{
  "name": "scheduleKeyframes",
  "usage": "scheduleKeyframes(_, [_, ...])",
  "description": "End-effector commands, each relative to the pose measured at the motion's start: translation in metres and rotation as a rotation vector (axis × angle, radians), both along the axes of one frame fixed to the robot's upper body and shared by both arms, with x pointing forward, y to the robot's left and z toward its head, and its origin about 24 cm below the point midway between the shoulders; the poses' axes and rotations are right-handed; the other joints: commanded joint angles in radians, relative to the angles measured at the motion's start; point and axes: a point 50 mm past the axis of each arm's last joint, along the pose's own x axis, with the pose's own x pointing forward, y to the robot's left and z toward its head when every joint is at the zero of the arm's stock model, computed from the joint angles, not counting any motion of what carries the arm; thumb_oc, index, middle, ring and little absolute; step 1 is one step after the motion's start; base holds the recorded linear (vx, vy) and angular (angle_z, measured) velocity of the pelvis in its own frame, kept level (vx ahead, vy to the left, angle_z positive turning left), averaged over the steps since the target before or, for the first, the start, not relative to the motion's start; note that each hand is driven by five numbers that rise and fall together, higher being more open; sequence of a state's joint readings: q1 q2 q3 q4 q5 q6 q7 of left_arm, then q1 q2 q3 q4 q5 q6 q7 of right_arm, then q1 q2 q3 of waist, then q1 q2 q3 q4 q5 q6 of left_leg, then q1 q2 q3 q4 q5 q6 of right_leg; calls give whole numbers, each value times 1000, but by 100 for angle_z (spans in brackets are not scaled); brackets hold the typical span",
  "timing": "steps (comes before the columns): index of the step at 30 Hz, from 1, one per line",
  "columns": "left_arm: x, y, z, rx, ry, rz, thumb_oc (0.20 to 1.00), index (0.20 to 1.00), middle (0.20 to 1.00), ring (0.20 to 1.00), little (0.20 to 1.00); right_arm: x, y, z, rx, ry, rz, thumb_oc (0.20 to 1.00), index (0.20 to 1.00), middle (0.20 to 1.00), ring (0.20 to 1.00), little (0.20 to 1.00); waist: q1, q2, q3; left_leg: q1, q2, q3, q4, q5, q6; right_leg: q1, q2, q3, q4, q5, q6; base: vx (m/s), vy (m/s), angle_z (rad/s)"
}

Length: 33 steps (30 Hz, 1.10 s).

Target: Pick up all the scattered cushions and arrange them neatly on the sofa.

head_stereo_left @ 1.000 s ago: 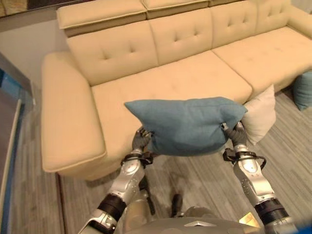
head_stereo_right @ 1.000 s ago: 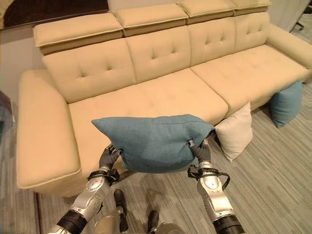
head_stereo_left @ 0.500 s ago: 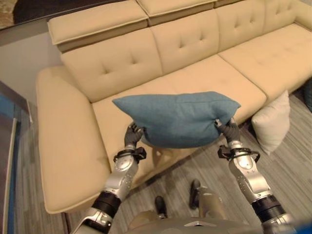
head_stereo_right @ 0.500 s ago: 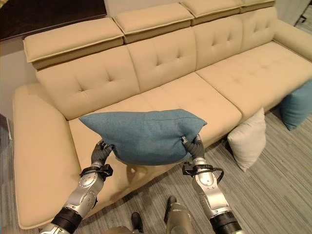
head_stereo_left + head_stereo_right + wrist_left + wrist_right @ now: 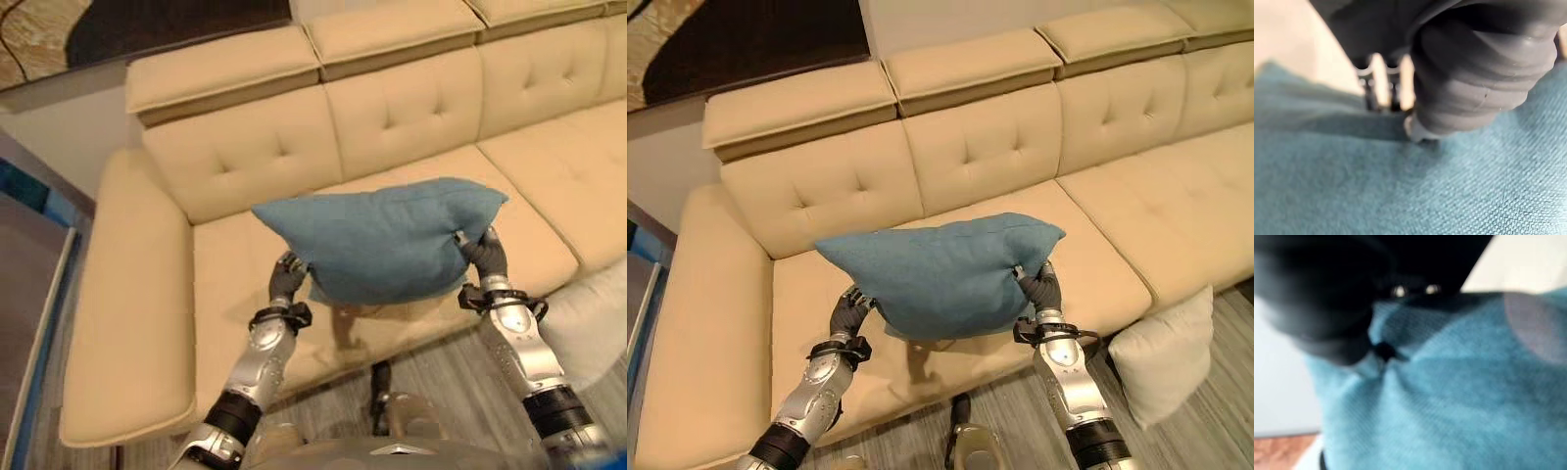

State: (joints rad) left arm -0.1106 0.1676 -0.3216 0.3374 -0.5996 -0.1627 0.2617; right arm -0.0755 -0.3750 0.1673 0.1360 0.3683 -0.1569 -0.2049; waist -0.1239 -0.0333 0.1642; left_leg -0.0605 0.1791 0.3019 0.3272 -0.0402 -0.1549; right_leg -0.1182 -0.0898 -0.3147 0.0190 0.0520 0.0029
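Both hands carrying the blue fabric cushion (image 5: 945, 274) over the beige tufted sofa (image 5: 999, 147).

Left hand (image 5: 287, 279) is clenching the cushion's lower left corner and right hand (image 5: 484, 253) is pinching its right edge, so the cushion is hanging wide between them, spread flat above the left seat section, probably lined up for a drop there. Right of that, a white square cushion (image 5: 1161, 352) is leaning against the sofa front on the grey wood floor (image 5: 1205, 431), not yet collected.

A long beige sofa (image 5: 950, 176) with tufted back cushions is being seen standing on a grey wood-grain floor (image 5: 1205, 431). A white cushion (image 5: 1161, 352) is being supported by that floor, leaning upright just beside the front of the sofa.
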Motion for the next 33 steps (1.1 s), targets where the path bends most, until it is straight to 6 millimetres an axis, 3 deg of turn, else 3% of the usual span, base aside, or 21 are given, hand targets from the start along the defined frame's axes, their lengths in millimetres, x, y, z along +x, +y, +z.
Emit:
scheduleKeyframes(1, [20,-24,55,-27,-285,-131,200,200,200,200,200,2,25,35,32,-207,113,200,200,200,200,200,-4,-22,-40,-25,26,58,-182,87,17,65,-46,45,-35,-5,138,165,15,39])
scheduleKeyframes(2, [19,-24,55,-28,-284,-131,200,200,200,200,200,2,25,35,31,-207,113,200,200,200,200,200,-5,-21,-39,-20,25,57,-189,90,15,69,-46,43,-35,-8,138,185,45,18])
scheduleKeyframes(3, [22,-26,59,-28,-297,-134,200,200,200,200,200,2,23,36,24,-211,105,200,200,200,200,200,-2,-16,-35,-44,50,76,-239,150,1,81,-43,36,-34,-17,139,197,70,29])
scheduleKeyframes(4, [23,-24,61,-42,-306,-120,200,200,200,200,200,2,22,36,12,-206,108,200,200,200,200,200,-1,-12,-34,-22,40,56,-255,125,6,89,-47,35,-22,-33,141,256,127,24])
scheduleKeyframes(9, [25,-24,73,-28,-356,-127,200,200,200,200,200,11,25,43,-26,-230,111,200,200,200,200,200,12,-15,-33,-7,-7,68,-265,102,27,97,-79,55,-5,-33,162,155,151,1])
scheduleKeyframes(15, [42,-20,107,49,-483,-99,200,200,200,200,200,33,42,72,-46,-331,139,200,200,200,200,200,55,-34,-17,-36,-41,101,-230,61,54,63,-124,83,23,-24,179,62,105,-16])
scheduleKeyframes(20, [61,-20,146,87,-610,-63,200,200,200,200,200,53,58,109,-105,-441,187,200,200,200,200,200,78,-30,-4,-79,-50,96,-222,57,58,22,-139,78,22,-9,187,20,38,4])
scheduleKeyframes(21, [70,-18,166,102,-665,-35,200,200,200,200,200,62,61,128,-140,-487,188,200,200,200,200,200,83,-27,6,-97,-52,92,-225,62,55,0,-139,75,20,-2,189,-20,10,8])
scheduleKeyframes(25, [81,-18,191,121,-725,-6,200,200,200,200,200,72,70,152,-168,-544,204,200,200,200,200,200,89,-19,24,-129,-54,83,-231,75,52,-40,-135,74,18,9,190,-43,-9,4])
scheduleKeyframes(31, [102,-14,250,227,-866,44,200,200,200,200,200,93,82,215,-227,-673,200,200,200,200,200,200,107,-2,62,-209,-49,44,-276,133,38,-148,-114,68,18,35,195,-53,-30,2])
scheduleKeyframes(33, [105,-15,257,232,-877,56,200,200,200,200,200,95,83,224,-235,-690,192,200,200,200,200,200,110,2,71,-223,-47,38,-283,146,34,-162,-112,63,18,39,195,-40,-33,2])
